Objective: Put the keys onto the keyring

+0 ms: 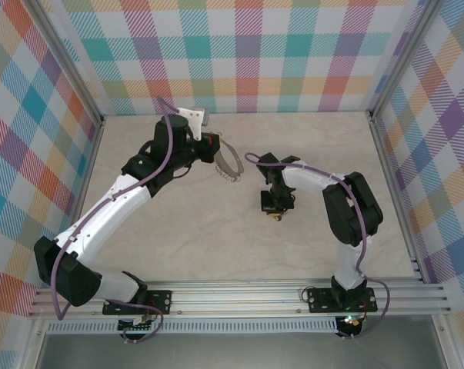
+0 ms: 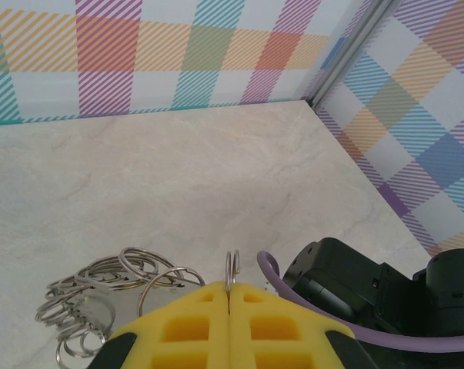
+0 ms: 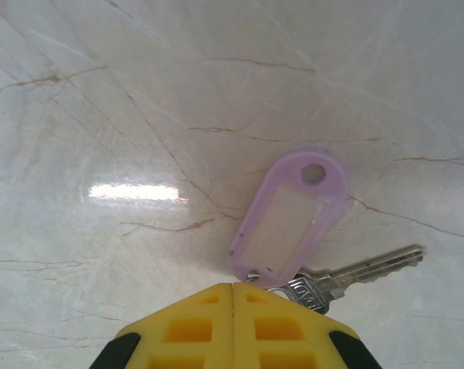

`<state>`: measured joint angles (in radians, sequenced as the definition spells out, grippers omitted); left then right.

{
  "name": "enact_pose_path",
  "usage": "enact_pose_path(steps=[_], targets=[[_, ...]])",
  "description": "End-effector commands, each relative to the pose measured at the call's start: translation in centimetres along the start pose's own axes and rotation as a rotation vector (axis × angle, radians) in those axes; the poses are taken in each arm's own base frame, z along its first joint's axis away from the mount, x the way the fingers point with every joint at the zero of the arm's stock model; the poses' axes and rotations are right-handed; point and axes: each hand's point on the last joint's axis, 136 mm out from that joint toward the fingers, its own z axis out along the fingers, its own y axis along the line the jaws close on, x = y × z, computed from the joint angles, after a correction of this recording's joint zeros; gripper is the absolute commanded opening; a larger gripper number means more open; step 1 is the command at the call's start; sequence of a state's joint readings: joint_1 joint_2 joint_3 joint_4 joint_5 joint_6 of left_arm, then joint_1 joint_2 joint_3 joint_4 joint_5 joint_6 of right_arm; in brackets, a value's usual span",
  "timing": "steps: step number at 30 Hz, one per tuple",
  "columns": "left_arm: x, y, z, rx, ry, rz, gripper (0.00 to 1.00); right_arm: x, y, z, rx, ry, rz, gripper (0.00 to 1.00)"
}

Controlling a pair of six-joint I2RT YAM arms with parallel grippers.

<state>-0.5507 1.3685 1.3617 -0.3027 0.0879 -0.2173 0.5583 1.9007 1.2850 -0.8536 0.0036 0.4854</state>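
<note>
One key (image 3: 355, 275) with one lilac tag (image 3: 289, 219) lies by the shut right gripper (image 3: 233, 286) — the left gripper (image 2: 232, 286), fingers pressed together, nips one chained keyring (image 2: 101, 296).

Table (image 1: 216, 246): pale marble-look top with thin brown veins.
We list on it one silvery key (image 3: 358, 273) with its lilac tag (image 3: 289, 219), lying flat; the steel rings (image 2: 101, 296) do not rest on it.
</note>
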Motion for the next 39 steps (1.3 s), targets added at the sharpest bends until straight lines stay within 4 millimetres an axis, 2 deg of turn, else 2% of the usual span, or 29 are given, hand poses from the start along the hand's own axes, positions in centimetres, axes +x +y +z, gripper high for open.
enact_pose_path(steps=[1,2,5,13,19,25,39], targets=[[-2.0,-0.5,-0.9,0.034,-0.077,-0.008,0.00,-0.5,1.6,-1.5,-0.062,-0.028,-0.038,0.16],[-2.0,-0.5,-1.0,0.036,-0.079,-0.008,0.00,-0.5,1.5,-1.6,-0.062,-0.034,-0.040,0.23],[-2.1,-0.6,-1.1,0.037,-0.082,-0.007,0.00,-0.5,1.1,-2.1,-0.044,-0.050,-0.059,0.33],[-2.4,-0.5,-1.3,0.027,-0.090,-0.006,0.00,0.2,0.1,-1.9,0.001,-0.036,-0.164,0.43],[-2.6,-0.5,-1.5,0.024,-0.097,-0.002,0.00,0.6,-0.4,-1.3,0.025,-0.017,-0.208,0.42],[-2.7,-0.4,-1.6,0.017,-0.098,-0.002,0.00,0.8,0.0,-0.7,0.029,-0.002,-0.235,0.41],[-2.6,-0.2,-1.8,0.005,-0.098,-0.009,0.00,1.0,-0.3,1.3,0.053,0.034,-0.239,0.36]])
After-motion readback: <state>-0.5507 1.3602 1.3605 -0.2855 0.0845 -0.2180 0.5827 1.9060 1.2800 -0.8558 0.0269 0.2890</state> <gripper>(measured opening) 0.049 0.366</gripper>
